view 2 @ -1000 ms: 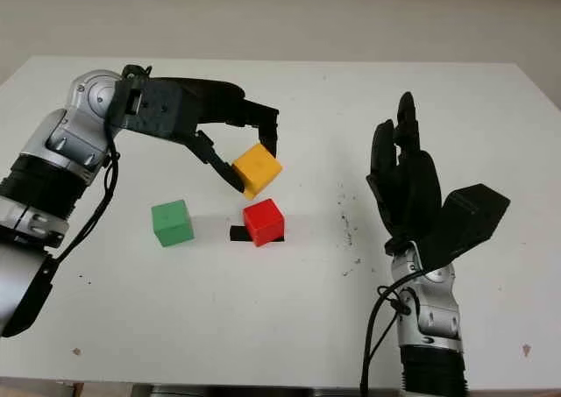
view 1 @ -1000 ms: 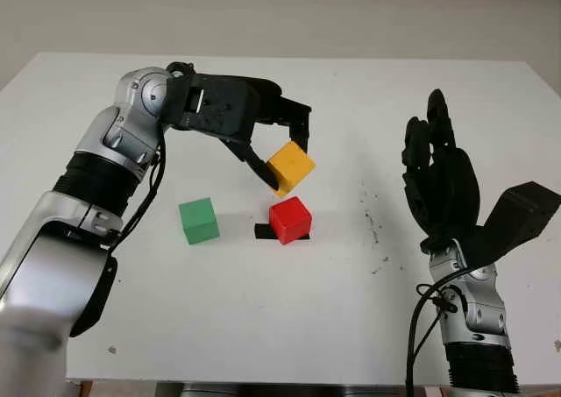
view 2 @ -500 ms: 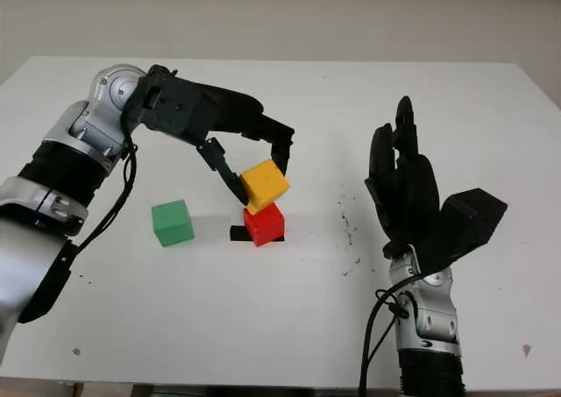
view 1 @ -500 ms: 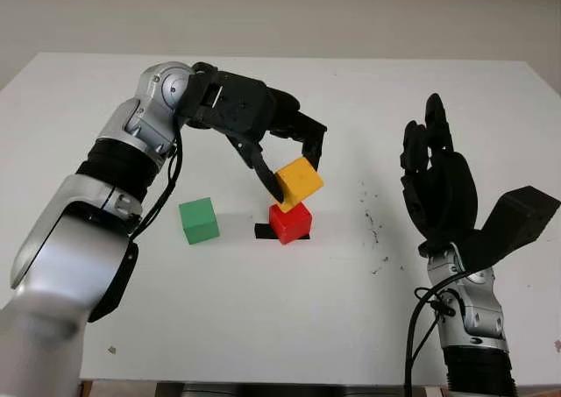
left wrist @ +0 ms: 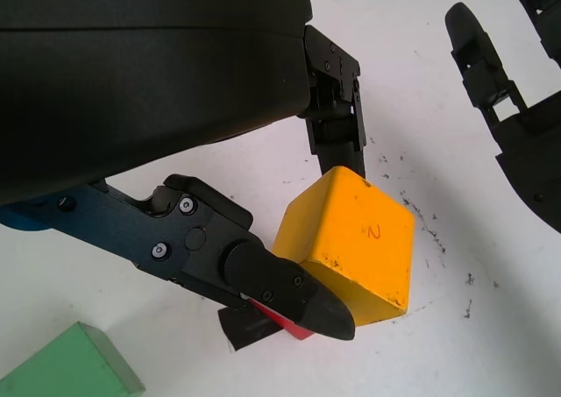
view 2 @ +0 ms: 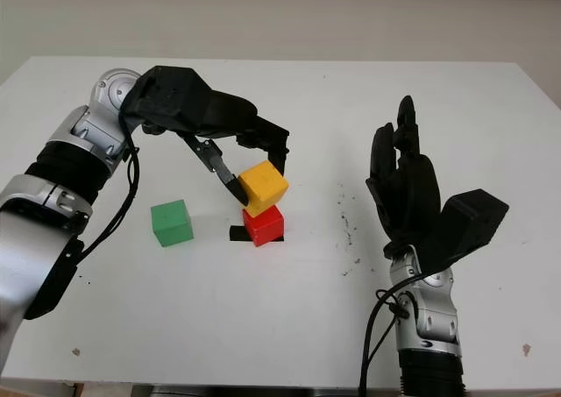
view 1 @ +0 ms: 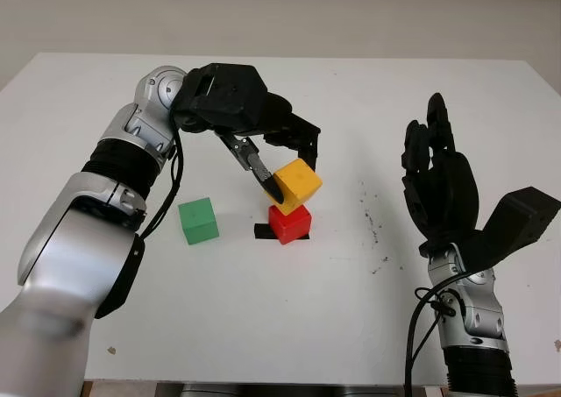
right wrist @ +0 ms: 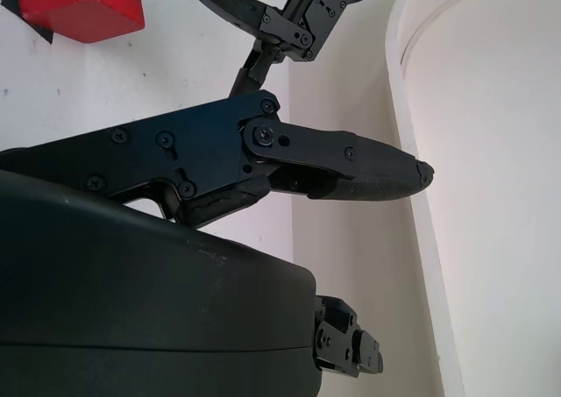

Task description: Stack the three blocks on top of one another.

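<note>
My left hand (view 1: pixel 285 165) is shut on the yellow block (view 1: pixel 296 185), holding it tilted directly over the red block (view 1: pixel 289 224); whether the two touch I cannot tell. In the left wrist view the yellow block (left wrist: pixel 351 244) sits pinched between the fingers (left wrist: pixel 280 283), with a sliver of red block (left wrist: pixel 285 322) under it. The red block rests on a small black mark on the white table (view 1: pixel 263 309). A green block (view 1: pixel 198 220) stands alone on the table, left of the red one. My right hand (view 1: pixel 443 191) is open, raised upright at the right side.
Small dark specks (view 1: pixel 377 230) mark the table between the blocks and my right hand. The table's front edge (view 1: pixel 263 381) runs close to the bottom of the picture. A pale wall lies beyond the far edge.
My left hand carried the yellow block down and right until it came over the red block, and the wrist turned. The green block and my right hand stayed put.
</note>
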`<state>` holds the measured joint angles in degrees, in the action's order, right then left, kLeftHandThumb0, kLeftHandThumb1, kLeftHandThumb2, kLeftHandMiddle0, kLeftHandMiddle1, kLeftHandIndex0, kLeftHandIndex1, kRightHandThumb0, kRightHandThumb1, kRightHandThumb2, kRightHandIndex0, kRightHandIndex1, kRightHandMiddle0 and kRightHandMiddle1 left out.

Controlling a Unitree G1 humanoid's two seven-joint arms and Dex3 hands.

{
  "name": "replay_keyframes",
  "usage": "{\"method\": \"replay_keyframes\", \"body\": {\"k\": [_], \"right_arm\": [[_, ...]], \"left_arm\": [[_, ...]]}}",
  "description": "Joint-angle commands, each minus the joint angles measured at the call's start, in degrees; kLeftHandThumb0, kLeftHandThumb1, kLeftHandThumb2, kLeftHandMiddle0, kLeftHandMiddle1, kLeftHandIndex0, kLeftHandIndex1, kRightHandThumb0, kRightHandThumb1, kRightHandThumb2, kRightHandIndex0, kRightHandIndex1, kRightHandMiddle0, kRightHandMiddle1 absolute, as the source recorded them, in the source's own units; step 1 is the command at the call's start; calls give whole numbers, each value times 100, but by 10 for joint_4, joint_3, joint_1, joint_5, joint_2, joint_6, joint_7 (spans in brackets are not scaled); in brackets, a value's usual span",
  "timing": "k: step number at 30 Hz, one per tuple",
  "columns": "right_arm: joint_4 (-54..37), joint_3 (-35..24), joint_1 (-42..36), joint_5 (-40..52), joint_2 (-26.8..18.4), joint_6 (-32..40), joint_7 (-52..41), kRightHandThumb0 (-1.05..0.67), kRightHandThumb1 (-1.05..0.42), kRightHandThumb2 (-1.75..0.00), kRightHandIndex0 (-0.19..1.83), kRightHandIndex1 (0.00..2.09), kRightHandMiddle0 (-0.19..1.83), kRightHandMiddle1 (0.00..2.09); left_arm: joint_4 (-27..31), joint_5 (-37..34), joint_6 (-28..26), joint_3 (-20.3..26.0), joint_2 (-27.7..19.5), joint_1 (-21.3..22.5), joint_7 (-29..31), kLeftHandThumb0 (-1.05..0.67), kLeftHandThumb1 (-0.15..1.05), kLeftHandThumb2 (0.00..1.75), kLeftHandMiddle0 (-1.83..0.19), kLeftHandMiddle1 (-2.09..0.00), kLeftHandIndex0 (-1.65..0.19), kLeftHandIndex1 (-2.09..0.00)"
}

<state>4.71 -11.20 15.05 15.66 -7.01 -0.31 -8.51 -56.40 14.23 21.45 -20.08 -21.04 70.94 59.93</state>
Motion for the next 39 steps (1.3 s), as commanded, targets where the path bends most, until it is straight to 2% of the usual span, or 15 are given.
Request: {"method": "replay_keyframes", "body": {"k": [1,6,17,39], "right_arm": [[-11,-4,-2,3,0,1,0,-67,-105,-54,-19,0,-18,5],[-16,-3,-4,1,-2,3,0,-67,-105,-55,-19,0,-18,5],[-16,-6,-6,5,-1,4,-2,-67,-105,-54,-19,0,-18,5],[-22,-9,-10,7,-2,9,-5,-67,-105,-54,-19,0,-17,6]], "left_arm": [[-9,8,13,0,2,9,-10,-49,96,6,-10,-5,-40,-157],[-9,46,38,-15,1,4,-47,-53,97,6,-12,-6,-41,-153],[-28,65,61,-22,14,3,-58,-53,97,5,-13,-6,-40,-154],[-44,64,35,-18,31,-2,-51,-53,96,5,-14,-6,-42,-156]]}}
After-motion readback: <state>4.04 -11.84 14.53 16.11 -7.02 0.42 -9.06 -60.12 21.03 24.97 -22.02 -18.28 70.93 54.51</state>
